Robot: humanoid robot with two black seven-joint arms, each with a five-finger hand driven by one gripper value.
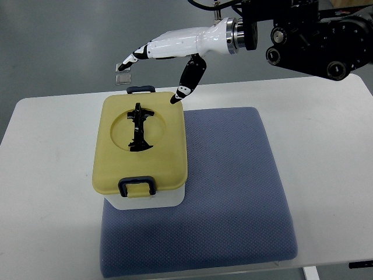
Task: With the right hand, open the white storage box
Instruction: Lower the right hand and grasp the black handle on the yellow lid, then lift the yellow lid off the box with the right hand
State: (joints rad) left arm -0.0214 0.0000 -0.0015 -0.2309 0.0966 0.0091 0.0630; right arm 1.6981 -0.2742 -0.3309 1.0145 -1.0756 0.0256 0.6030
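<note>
On the blue mat's (pixel 233 192) left half sits the white storage box (pixel 152 200), yellow lid (pixel 140 146) down, both clips (pixel 137 186) apparently shut. Right hand (pixel 166 55) hovers past its far edge, fingers spread, thumb tip at the lid's far corner. Opening not started.

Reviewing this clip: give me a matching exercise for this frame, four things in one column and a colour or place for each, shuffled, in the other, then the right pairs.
Things:
1. lid
2. mat
3. front latch
4. right hand

Colours or places:
A. blue-grey, lying flat on the white table
B. above the far edge of the box, fingers spread, holding nothing
C. yellow, closed on the white box, with a black handle folded in a round recess
D. dark blue, at the near edge of the lid

Pairs: 1-C, 2-A, 3-D, 4-B
</note>
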